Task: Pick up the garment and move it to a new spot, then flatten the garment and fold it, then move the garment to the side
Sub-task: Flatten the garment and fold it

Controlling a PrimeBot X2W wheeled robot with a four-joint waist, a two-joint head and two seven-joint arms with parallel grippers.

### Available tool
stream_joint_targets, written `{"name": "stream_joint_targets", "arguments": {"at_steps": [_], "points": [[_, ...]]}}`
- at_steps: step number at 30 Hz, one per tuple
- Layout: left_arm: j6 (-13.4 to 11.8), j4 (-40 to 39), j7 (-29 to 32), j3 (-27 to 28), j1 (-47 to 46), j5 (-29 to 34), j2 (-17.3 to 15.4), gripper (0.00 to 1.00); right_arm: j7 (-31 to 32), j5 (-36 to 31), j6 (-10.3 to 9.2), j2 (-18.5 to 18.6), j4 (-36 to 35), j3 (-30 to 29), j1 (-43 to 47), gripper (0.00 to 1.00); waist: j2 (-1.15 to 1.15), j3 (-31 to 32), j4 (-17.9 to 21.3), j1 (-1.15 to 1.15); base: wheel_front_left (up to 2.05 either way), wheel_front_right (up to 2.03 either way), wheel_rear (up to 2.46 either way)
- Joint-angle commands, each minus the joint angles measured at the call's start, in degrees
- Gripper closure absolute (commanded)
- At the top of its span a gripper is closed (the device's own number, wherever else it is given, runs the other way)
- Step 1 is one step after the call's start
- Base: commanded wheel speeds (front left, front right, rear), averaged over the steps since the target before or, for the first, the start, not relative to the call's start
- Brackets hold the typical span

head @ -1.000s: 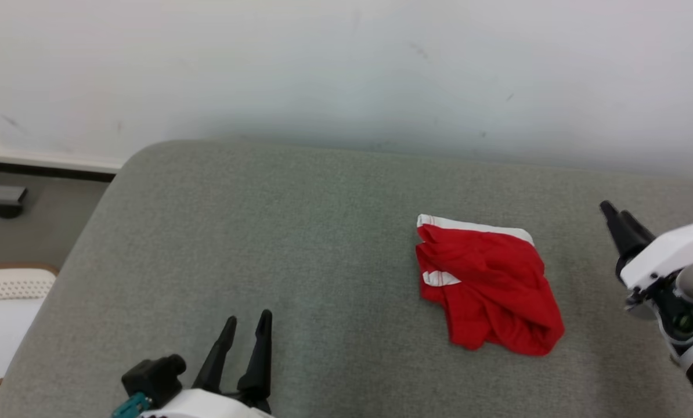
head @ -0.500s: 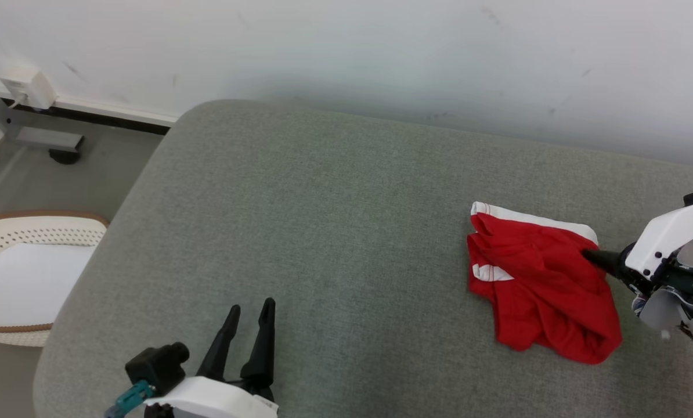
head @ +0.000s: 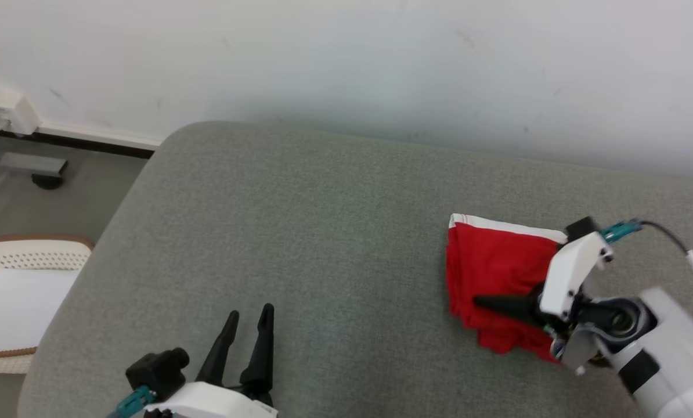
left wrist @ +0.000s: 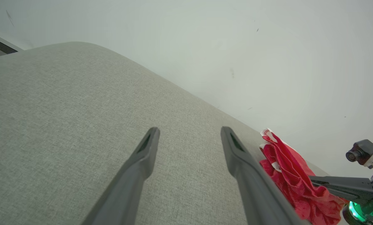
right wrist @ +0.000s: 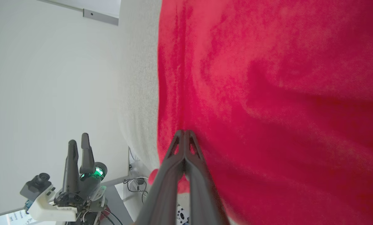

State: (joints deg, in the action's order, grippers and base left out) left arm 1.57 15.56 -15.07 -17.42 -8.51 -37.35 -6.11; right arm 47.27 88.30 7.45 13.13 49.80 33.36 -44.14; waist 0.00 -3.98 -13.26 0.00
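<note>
**A:** Where is the bunched red cloth garment with the white band?

**B:** It lies on the grey-green upholstered cushion, toward its right end and not far from its back edge. The white band runs along the garment's far side.

**A:** And the right gripper?

**B:** It lies low across the garment with both dark fingers pressed tight together. I cannot tell whether a fold is caught between them. In the right wrist view the tips meet right at a crease.

**A:** So is this a pickup for spreading, or a carry to the side?

**B:** Neither, I think: the garment's right side has just been folded over to the left. Now the release is what matters. I would raise the wrist slowly and watch that the cloth does not rise with the fingertips. If a layer comes up, the fold may come undone.

**A:** The left gripper?

**B:** It is spread wide and holding nothing, near the cushion's front edge and well apart from the garment. It looks best placed there, out of the way.
</note>
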Motion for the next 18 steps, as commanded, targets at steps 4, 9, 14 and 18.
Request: {"name": "stream_joint_targets", "arguments": {"at_steps": [4,9,14,18], "points": [[0.05,0.20,-0.06,0.10,0.99,0.24,0.02,0.00,1.83,-1.67,0.03,-1.00,-5.53,3.31,4.79,1.00,0.00,0.95,1.23,0.00,0.00,0.00,0.00],[-0.22,-0.28,-0.06,0.57,1.11,0.38,-0.28,0.00,-0.02,-2.02,0.03,-1.13,-12.11,3.87,7.03,1.00,0.00,1.76,2.82,0.00,0.00,0.00,0.00],[-0.57,-0.90,-0.06,1.58,1.57,0.54,-1.03,0.00,-3.14,-2.00,0.03,1.09,-20.51,2.00,8.37,1.00,0.00,3.04,5.13,0.00,0.00,0.00,0.00],[-0.78,-1.91,-0.07,2.49,1.68,0.89,-1.60,0.00,-8.61,-4.05,0.03,3.67,-27.08,-0.32,9.25,0.51,0.00,4.16,7.40,0.00,0.00,0.00,0.00]]}}
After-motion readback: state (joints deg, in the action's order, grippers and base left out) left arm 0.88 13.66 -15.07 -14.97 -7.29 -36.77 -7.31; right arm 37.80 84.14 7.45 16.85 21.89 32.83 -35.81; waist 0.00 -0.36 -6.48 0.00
